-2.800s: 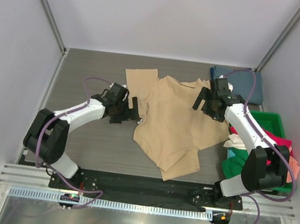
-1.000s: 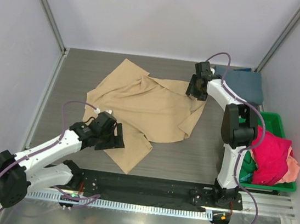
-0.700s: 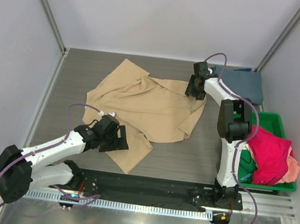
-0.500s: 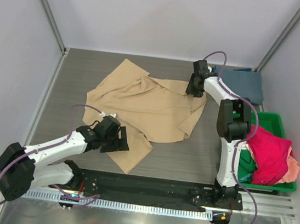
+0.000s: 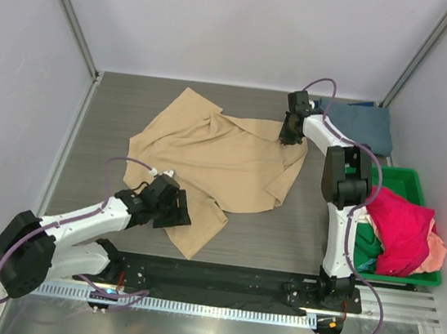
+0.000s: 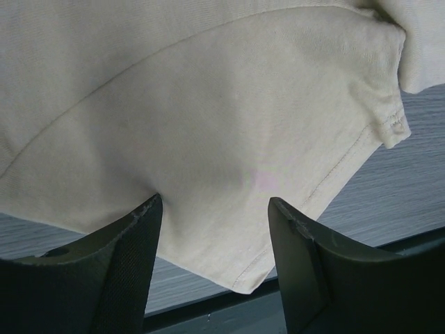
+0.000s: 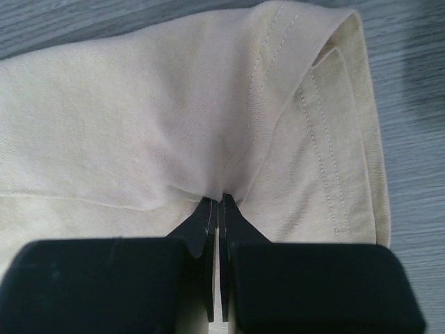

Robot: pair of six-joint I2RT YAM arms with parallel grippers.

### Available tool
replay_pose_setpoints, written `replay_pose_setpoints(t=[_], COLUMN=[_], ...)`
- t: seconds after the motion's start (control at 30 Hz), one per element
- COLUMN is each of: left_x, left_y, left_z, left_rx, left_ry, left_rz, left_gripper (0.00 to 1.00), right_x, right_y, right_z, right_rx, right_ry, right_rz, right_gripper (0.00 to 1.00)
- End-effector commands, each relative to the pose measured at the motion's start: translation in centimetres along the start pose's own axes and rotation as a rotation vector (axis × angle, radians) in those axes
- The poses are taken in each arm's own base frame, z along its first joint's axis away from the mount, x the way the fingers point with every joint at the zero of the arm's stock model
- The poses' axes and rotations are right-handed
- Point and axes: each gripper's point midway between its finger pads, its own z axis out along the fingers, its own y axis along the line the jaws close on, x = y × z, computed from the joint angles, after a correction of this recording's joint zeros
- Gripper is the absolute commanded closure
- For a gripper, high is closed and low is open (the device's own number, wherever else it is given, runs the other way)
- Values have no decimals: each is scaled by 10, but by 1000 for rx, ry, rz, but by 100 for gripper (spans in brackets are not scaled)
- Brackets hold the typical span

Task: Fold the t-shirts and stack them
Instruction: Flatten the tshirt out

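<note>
Tan t-shirt (image 5: 208, 157): rumpled and spread over the middle of the counter (image 5: 114, 120). One corner points to the lower centre of the top view, and another reaches toward the upper left.
Left jaws: released, fingers (image 6: 118, 264) set wide apart. They sit low at the shirt's lower-left edge. In my left wrist view a stitched hem corner lies across the gap, ungripped.
Right jaws: clenched on a small pucker of the tan cloth at the shirt's upper-right edge, next to a double-stitched folded hem.
Blue-grey t-shirt (image 5: 365, 126): flat in the counter's upper right corner, just beyond my right wrist.
Green bin (image 5: 407, 181): at the right edge of the frame.
Bin contents: magenta t-shirt (image 5: 400, 231) heaped on top. Peach cloth (image 5: 438, 255) and green cloth (image 5: 368, 245) show beneath it.
</note>
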Motion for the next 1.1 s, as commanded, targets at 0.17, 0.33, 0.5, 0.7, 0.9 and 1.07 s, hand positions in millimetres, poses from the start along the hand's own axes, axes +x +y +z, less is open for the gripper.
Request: replay_pose_setpoints(t=[0.17,0.33,0.5,0.7,0.9,1.07], left_x=[6,8,7,0,-9,-23], left_y=[0,2,3,18,12,8], left_z=[8,8,-4,-33,-51,-69], left_rx=[4,-4,2,-65,-50,-42], left_ry=[13,21,8,-50,-80,-142], left_rz=[-6,-3,-20,-36,-59,-56], left_gripper=[65,100,100,100,49,33], right_x=[-67,-90,-133,-214,-225,-204], right_y=[16,22,32,35,22,28], right_z=[-47,-57,-53,-37,-26,-94], right_rx=[-57,-93,-138,-203,-238,-285], right_ry=[-160,-194,-266,-508,-511,-496], right_rz=[12,39,85,235,328,272], right_gripper=[99,99,99,77,0,0])
